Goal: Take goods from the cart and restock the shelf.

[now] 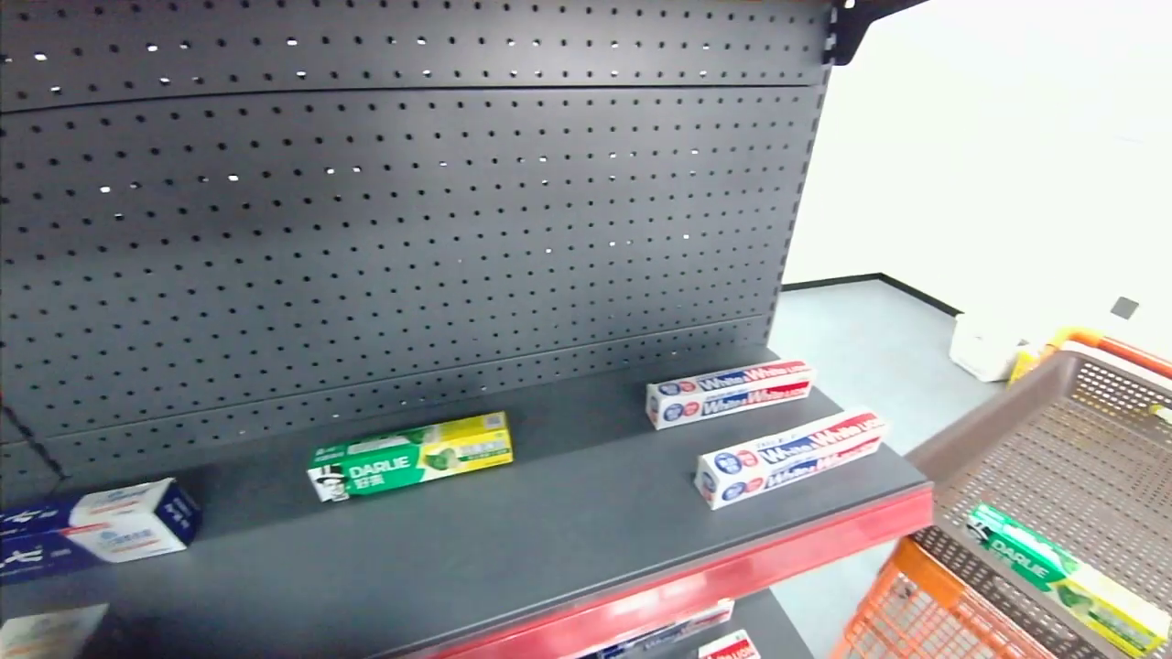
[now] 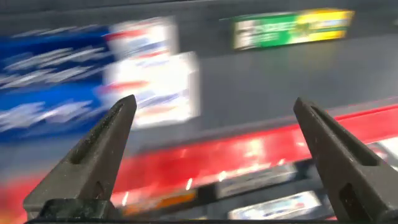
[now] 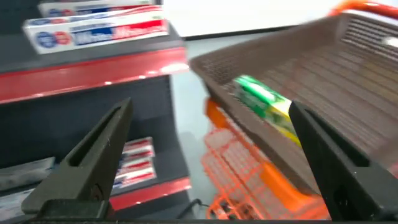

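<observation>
On the dark shelf (image 1: 513, 540) lie a green-and-yellow toothpaste box (image 1: 410, 456), two white, blue and red boxes (image 1: 730, 392) (image 1: 789, 456) at the right, and a blue-and-white box (image 1: 96, 529) at the left. Another green-and-yellow box (image 1: 1067, 577) lies in the brown cart basket (image 1: 1053, 458). My left gripper (image 2: 214, 134) is open, empty, in front of the shelf's red edge, with the blue-and-white box (image 2: 149, 78) and green box (image 2: 292, 28) beyond. My right gripper (image 3: 208, 140) is open, empty, between the shelf and the cart, facing the green box (image 3: 267, 106) in the basket.
A perforated dark back panel (image 1: 403, 210) rises behind the shelf. A lower shelf (image 3: 74, 174) holds more red-and-white boxes (image 3: 134, 163). The cart's orange frame (image 1: 906, 613) stands right of the shelf corner. Grey floor and a white wall lie beyond.
</observation>
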Robot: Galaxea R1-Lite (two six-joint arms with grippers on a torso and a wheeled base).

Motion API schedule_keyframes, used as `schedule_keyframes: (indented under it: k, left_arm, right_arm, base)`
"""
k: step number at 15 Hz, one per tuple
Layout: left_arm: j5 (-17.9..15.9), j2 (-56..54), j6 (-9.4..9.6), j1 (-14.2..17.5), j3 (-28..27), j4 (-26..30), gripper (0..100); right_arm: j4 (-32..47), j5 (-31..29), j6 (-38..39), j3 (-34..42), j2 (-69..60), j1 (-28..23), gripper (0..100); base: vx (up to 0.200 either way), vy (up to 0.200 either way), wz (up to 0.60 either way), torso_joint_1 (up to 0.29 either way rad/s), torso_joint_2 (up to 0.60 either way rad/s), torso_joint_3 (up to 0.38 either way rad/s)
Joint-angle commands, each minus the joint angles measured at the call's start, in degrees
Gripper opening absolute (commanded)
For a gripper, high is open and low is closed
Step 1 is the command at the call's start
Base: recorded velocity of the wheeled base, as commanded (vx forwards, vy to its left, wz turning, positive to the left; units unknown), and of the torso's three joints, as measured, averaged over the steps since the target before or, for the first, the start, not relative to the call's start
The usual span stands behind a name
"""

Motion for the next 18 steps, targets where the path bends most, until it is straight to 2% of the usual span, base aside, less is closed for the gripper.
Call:
schedule_keyframes:
  k: [1, 8, 18]
  left_arm:
    - [0.0, 0.0, -0.04, 0.0, 0.0, 0.0, 100]
    - [0.0, 0.0, 0.05, 0.0, 0.0, 0.0, 100]
    - [-0.2, 0.0, -0.04, 0.0, 0.0, 0.0, 100]
  right_arm:
    - [0.0, 0.0, 0.0, 0.0, 0.1, 0.0, 100]
    - [0.0, 0.0, 0.0, 0.0, 0.1, 0.0, 100]
    - [0.0, 0.0, 0.0, 0.0, 0.1, 0.0, 100]
  base:
    - [0.0, 0.0, -0.6, -0.007, 0.01, 0.002]
    - [0.0, 0.0, -0.6, 0.004, 0.0, 0.002]
    - [0.0, 0.0, 0.0, 0.0, 0.0, 0.0]
